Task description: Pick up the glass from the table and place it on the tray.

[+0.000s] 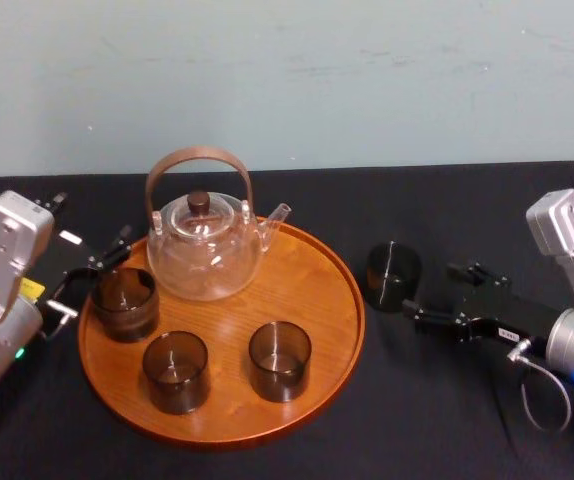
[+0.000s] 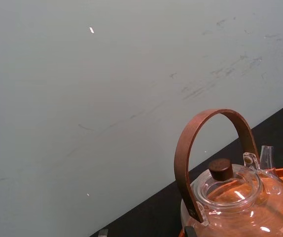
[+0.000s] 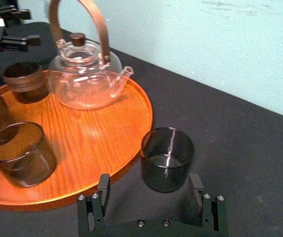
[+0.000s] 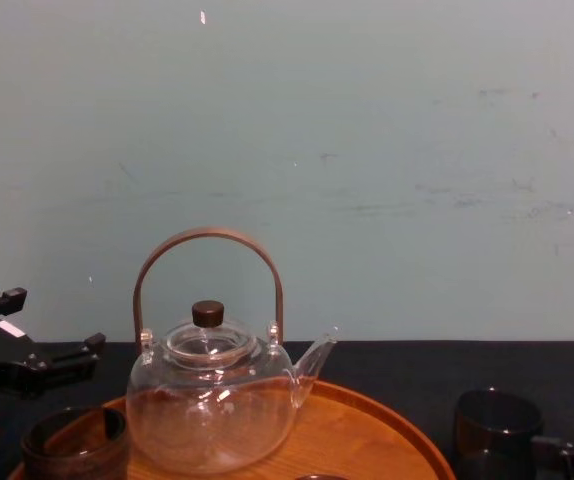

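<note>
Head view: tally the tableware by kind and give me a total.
Smoky tumblers: 4 (left tumbler, front tumbler and middle tumbler on the tray; the glass on the table)
Glass teapot: 1
Wooden tray: 1
Total: 6

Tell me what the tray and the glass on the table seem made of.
The tray looks wooden: orange-brown, visible grain, slight sheen. The glass seems dark smoky glass: translucent, glossy, bright reflection streak. The right tool sits open close to it.
</note>
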`<state>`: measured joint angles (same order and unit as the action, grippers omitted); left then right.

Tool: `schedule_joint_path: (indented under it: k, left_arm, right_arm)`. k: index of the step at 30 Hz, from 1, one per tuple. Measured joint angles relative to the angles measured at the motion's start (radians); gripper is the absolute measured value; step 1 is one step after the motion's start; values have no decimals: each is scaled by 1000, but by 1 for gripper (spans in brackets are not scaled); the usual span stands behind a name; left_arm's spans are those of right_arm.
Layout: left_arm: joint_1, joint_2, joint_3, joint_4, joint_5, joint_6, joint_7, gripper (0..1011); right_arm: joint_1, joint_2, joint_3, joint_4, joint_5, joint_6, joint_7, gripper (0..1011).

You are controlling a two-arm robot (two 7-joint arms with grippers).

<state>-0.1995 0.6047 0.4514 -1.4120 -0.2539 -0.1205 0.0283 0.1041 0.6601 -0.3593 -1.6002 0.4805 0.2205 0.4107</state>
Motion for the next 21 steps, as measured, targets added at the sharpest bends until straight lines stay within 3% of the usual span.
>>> schedule_joint_path:
  k: [21]
  left_arm:
    - [0,0,0,0,0,0,0,1002]
  right_arm:
    - [100,-86,-18,108,-62,44,2,1002]
